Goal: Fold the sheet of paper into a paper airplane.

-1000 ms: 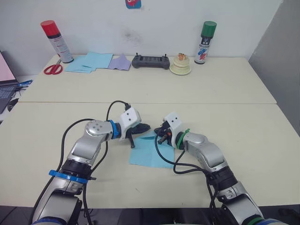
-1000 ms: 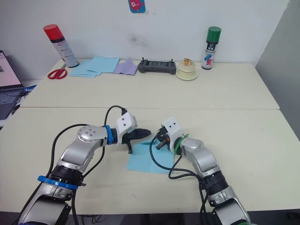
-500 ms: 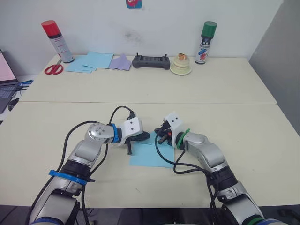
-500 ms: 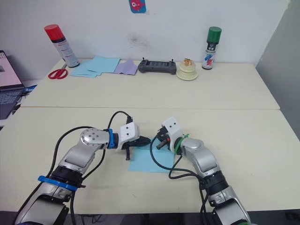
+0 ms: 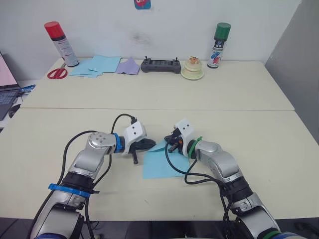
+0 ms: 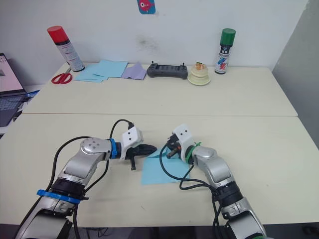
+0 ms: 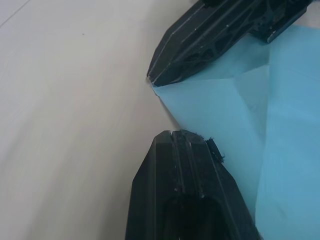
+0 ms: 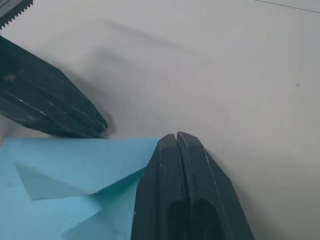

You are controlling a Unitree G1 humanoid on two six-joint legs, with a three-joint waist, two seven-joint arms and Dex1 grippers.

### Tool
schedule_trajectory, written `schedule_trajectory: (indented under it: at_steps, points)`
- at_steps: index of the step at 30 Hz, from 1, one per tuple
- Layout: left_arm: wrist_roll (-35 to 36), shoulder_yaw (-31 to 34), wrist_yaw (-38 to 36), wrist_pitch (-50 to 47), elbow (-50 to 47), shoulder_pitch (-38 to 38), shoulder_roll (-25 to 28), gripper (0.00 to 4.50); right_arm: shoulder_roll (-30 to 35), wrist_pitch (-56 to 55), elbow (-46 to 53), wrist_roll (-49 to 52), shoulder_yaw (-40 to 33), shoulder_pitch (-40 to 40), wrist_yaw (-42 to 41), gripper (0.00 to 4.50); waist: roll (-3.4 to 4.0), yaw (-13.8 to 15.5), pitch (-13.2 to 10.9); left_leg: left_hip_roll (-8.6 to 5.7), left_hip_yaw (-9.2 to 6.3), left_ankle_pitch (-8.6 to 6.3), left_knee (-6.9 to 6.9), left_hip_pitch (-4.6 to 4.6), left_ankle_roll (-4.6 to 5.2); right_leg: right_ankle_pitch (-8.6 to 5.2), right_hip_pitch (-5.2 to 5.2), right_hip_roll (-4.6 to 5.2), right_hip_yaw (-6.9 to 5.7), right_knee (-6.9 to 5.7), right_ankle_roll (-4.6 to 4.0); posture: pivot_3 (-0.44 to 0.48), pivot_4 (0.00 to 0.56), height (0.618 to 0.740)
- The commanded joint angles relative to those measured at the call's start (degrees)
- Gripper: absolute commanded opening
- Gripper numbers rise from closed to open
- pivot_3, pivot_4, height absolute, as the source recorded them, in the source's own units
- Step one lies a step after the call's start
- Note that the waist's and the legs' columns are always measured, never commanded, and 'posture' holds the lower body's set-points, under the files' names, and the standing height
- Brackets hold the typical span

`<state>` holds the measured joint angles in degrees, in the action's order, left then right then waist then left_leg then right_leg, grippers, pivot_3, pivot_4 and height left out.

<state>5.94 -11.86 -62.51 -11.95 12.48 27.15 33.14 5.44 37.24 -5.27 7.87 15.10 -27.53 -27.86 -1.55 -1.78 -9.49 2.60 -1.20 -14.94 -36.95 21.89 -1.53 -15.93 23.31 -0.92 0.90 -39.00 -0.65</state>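
Here the table (image 5: 259, 129) carries the sheet of paper (image 5: 160, 167) on its near half, between my two arms, its long axis running from the near edge up toward a folded far corner. That far corner is what the next crease seems to turn on, and both claws meet there. My right gripper (image 8: 176, 137) has its fingers pressed together, tip on the sheet's far edge, just right of the corner. My left gripper (image 7: 175, 136), fingers likewise together, lies at the sheet's left edge, tip beside that same corner and a touch farther from it.
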Motion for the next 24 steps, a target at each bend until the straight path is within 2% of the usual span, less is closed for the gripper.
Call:
schedule_trajectory:
  at_steps: [1, 7, 12, 15, 20, 24]
  points:
    - [-1.1, -1.6, 0.5, 2.0, -1.8, -0.7, -1.2, 0.04, 0.2, 1.2, -1.1, -0.5, 0.2, 0.3, 0.3, 0.00, 0.00, 0.0, 0.0, 0.00, 0.00, 0.00, 0.00, 0.00, 0.00, 0.00, 0.00, 0.00, 0.00, 0.00, 0.00, 0.000, 0.150, 0.740]
    - [-3.9, -2.3, 1.0, 6.3, 0.5, 0.1, -0.7, 0.04, 0.5, 1.4, -0.7, -0.5, 0.1, 0.5, 0.3, 0.00, 0.00, 0.0, 0.0, 0.00, 0.00, 0.00, 0.00, 0.00, 0.00, 0.00, 0.00, 0.01, 0.00, 0.00, 0.00, 0.000, 0.150, 0.740]
    - [-1.3, 2.2, 1.0, 3.3, 1.6, 4.1, 1.1, 0.04, 0.8, 1.6, -0.4, -0.5, 0.0, 0.6, 0.3, 0.00, 0.00, 0.0, 0.0, -0.01, -0.01, 0.00, 0.00, 0.01, 0.00, 0.00, 0.00, 0.00, -0.02, 0.00, 0.00, 0.000, 0.150, 0.740]
    - [2.2, 3.5, -0.4, -0.1, -0.5, 4.7, 0.2, 0.04, 0.9, 1.6, -0.5, -0.5, 0.0, 0.6, 0.2, 0.00, 0.00, 0.0, 0.0, 0.00, -0.01, 0.00, 0.01, 0.01, 0.00, 0.00, 0.00, -0.01, -0.02, 0.01, 0.00, 0.000, 0.150, 0.740]
    - [3.3, 1.7, -0.5, -3.1, -5.0, 3.0, -2.0, 0.04, 0.8, 1.5, -0.6, -0.5, 0.2, 0.6, 0.1, 0.00, 0.00, 0.0, 0.0, -0.02, 0.03, 0.00, -0.01, 0.03, 0.00, 0.00, 0.00, 0.00, 0.02, 0.01, 0.01, 0.000, 0.150, 0.740]
    - [-0.2, -1.7, -0.5, -2.0, -5.9, 0.1, -0.9, 0.04, 0.8, 1.6, -0.3, -0.6, 0.3, 0.8, 0.2, 0.00, 0.00, 0.0, 0.0, -0.02, 0.03, 0.00, 0.01, 0.00, 0.00, 0.00, 0.00, 0.00, 0.03, 0.00, 0.01, 0.000, 0.150, 0.740]
